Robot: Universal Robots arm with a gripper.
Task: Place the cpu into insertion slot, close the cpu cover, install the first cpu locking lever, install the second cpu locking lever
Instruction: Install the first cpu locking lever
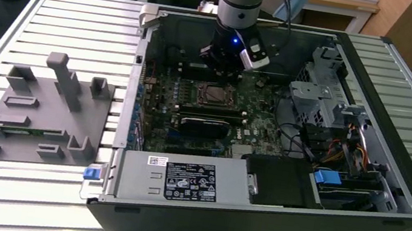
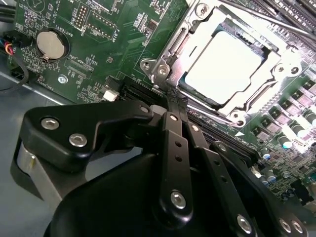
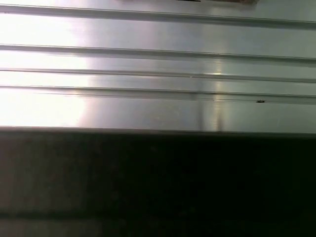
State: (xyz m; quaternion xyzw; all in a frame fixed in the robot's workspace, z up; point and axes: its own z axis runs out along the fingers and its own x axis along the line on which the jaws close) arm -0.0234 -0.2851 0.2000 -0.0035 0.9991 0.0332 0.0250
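Beside the socket's near corner: the pincer (image 2: 171, 96), fingers drawn together to a point, with nothing to be seen between them; whether the tips touch a latch cannot be told.
Chip (image 2: 224, 66): lies flat in the socket (image 1: 213, 94), seated so the frame can bear on it.
Cover (image 2: 270, 81): lies down around the chip's edges, apparently to hold it in.
Beyond: the green board (image 2: 98, 44), inside the open computer case (image 1: 255, 224) on the slatted surface (image 1: 57, 19).
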